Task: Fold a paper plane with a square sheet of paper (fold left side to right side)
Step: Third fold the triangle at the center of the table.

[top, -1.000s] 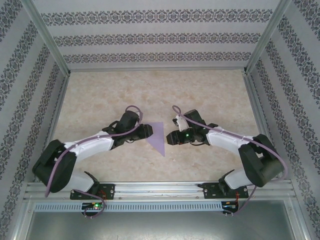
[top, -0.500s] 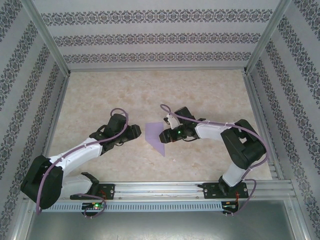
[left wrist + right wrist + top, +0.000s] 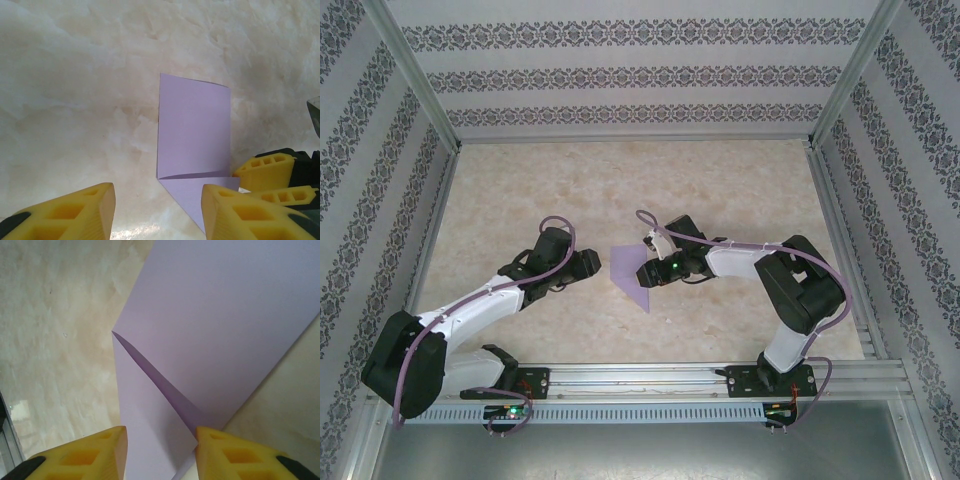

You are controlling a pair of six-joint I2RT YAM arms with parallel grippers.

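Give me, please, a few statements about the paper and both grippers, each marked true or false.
1. The lilac sheet of paper lies on the marbled table. True.
2. The left gripper is clamped on the sheet. False: its jaws stand open with nothing between them, and the sheet lies ahead of it.
3. The sheet already carries a crease. True.
4. The right gripper hangs over bare table, far from the sheet. False: it is at the sheet's edge, and its jaws stand open on either side of a folded corner.
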